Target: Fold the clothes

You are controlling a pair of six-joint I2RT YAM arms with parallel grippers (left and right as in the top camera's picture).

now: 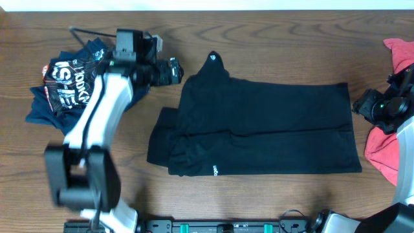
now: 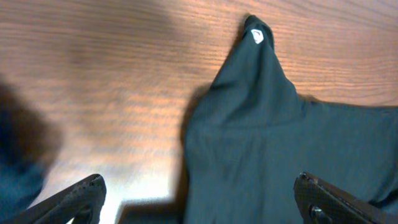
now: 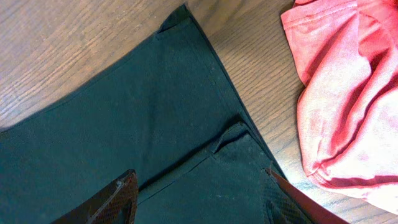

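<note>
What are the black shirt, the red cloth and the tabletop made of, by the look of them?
Black shirt: soft matte knit, probably cotton; it creases. Red cloth: similar jersey, stitched hem. Tabletop: brown wood grain, possibly laminate.

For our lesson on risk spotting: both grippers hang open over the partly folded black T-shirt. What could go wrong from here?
1. The black T-shirt has a labelled corner poking out past the fold; the next fold may come out lopsided.
2. The coral-red garment lies right beside the shirt's edge near the open right gripper; a grasp there might snag it too.
</note>
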